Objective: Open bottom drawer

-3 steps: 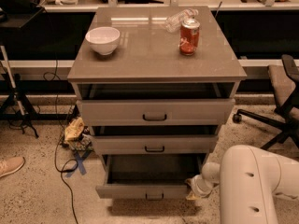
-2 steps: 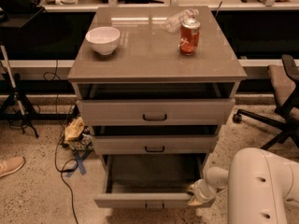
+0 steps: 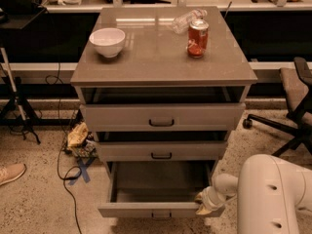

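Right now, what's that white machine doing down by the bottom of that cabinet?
A white robot arm is working on the bottom drawer of the grey cabinet. Its gripper sits at the right end of that drawer's front, near the top edge, not at the black handle in the middle. The drawer stands pulled well out, with its inside showing. On the cabinet top sit a white bowl, a red can and a clear plastic bottle lying on its side.

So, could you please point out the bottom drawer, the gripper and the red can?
bottom drawer (image 3: 131, 209): camera view, front panel left of handle.
gripper (image 3: 204, 206): camera view, its tip, at that drawer's right end.
red can (image 3: 197, 39): camera view, mid-body.
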